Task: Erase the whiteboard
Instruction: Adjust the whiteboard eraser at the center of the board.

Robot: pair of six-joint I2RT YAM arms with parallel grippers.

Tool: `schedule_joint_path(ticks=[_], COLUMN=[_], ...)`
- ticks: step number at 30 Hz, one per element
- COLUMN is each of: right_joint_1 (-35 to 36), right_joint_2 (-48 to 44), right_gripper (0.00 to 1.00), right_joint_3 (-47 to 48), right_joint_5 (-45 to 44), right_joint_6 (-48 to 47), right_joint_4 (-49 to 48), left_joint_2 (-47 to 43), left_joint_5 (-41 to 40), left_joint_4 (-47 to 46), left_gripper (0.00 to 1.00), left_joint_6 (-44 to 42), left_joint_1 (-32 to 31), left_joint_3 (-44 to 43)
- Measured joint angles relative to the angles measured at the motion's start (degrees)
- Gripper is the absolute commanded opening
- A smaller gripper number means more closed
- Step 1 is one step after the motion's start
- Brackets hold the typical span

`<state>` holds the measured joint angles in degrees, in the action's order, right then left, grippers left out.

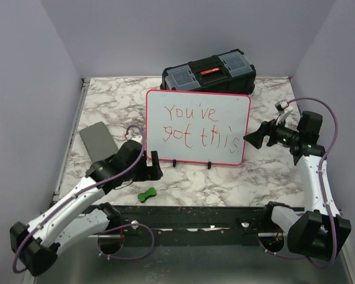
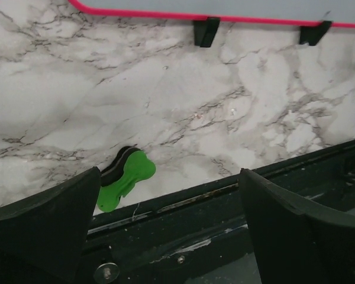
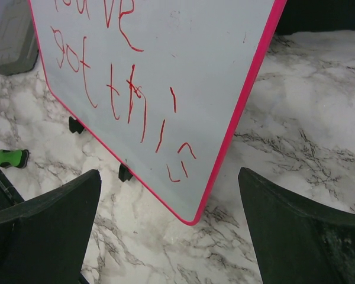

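From above: a large white board (image 1: 198, 127) with a pink-red rim and rounded corners stands upright on small black feet at the middle of the marble-patterned worktop (image 1: 266, 177). Its glossy face carries "you've got this" in red marker, none of it wiped. Behind it sits a black plastic toolbox (image 1: 208, 72), and a flat grey pad (image 1: 97, 141) lies to its left. The left arm (image 1: 77, 207) reaches low toward a small green bone-shaped eraser (image 1: 145, 193) near the front edge. The right arm (image 1: 310, 171) hovers beside the board's right rim. The left jaws and right jaws both stand spread wide, grasping nothing.

Left wrist: the eraser (image 2: 125, 177) lies just ahead of the parted fingers, a green moulded top over a dark felt-like layer (it looks soft underneath). It sits beside the black front rail, well short of the board's feet (image 2: 206, 32).

Right wrist: the board's lower corner and the words "got this" fill the view between two empty fingers. The veined worktop beneath looks smooth and hard.

By the look of it, erasing has not begun and the step in hand is fetching the eraser. The next move calls for the left jaws to drop over its narrow waist and clamp. The board is light and perched on clip feet, so it may need steadying on the right.
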<state>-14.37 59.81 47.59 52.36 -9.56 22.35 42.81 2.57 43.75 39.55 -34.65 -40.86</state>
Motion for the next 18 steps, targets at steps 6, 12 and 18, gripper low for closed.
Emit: schedule_joint_path(ticks=[6,12,18], right_joint_1=[0.0,0.0,0.0], right_joint_2=[-0.2,-0.3,-0.4], right_gripper=[0.99,1.00,1.00], right_joint_3=[-0.9,-0.9,-0.9], right_joint_5=[0.0,0.0,0.0], right_joint_6=[0.5,0.5,0.5], right_joint_4=[-0.3,-0.3,-0.2], left_joint_2=[14.4,25.8,28.2], left_joint_5=[-11.4,-15.8,-16.0], left_joint_4=[5.9,12.2,14.4], left_gripper=[0.95,0.83,0.79], left_joint_6=[4.5,6.8,9.3], left_joint_1=[-12.1,-20.3,-23.0], left_joint_3=[-7.2,-10.9,-8.2])
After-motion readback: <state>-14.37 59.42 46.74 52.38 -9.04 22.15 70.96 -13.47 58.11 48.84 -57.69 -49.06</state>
